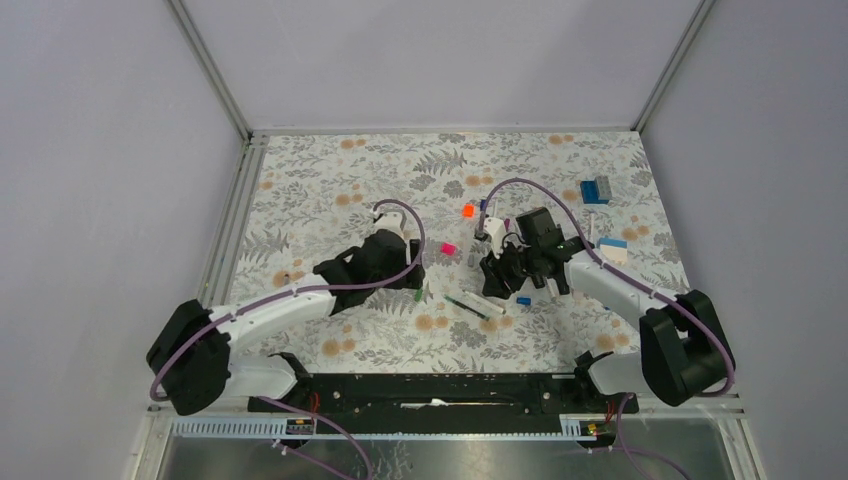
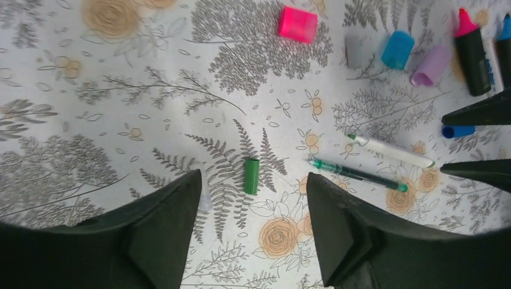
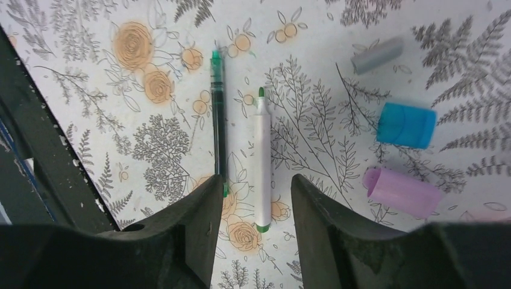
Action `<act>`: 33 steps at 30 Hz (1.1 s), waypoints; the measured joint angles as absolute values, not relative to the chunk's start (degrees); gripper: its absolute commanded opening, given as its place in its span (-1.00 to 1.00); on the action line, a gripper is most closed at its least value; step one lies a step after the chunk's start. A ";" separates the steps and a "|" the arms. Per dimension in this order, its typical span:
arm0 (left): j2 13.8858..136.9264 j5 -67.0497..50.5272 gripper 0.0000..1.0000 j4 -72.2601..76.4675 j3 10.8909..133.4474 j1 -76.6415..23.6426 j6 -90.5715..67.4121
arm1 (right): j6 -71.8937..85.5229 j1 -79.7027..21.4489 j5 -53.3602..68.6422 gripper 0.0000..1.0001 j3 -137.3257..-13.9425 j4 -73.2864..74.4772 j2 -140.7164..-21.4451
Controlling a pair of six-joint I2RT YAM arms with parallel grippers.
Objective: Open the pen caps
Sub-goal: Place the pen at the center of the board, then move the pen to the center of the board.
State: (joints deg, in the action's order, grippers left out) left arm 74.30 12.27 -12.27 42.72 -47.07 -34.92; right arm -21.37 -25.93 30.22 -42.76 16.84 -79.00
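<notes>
Floral tablecloth (image 1: 330, 180). We see the green cap (image 2: 251, 176) lying loose left of the white pen (image 2: 391, 150), between the left gripper's (image 2: 253, 195) wide, empty jaws. Blue cap (image 2: 398, 49), lilac cap (image 2: 431, 65) and pink cap (image 2: 297, 24) lie beyond that pen. The right gripper (image 3: 256, 186) straddles the white pen, jaws apart, gripping nothing.
</notes>
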 measured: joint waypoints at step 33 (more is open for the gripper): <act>65.82 15.18 0.42 -21.39 33.39 5.48 -24.75 | -30.22 -25.93 40.05 0.13 -44.86 25.04 -76.03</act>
